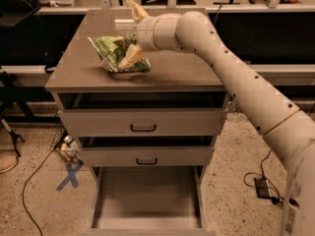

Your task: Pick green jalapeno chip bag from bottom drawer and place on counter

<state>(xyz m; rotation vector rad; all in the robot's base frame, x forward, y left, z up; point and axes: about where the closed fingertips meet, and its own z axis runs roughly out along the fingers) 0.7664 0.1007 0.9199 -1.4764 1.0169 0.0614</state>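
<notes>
My hand (132, 33) hangs over the desk (187, 70) with its fingers spread wide, the lower one resting on the green jalapeno chip bag (114, 53), which lies flat near the desk's left side; below, the bottom drawer (147, 200) stands pulled open

The single camera looks from in front of and above the cabinet (98, 123), tilted down, at close range. The counter (189, 72) lies upper centre, the bottom drawer (147, 196) at the lower edge. The gripper (128, 33), fingers spread, sits over the counter.
</notes>
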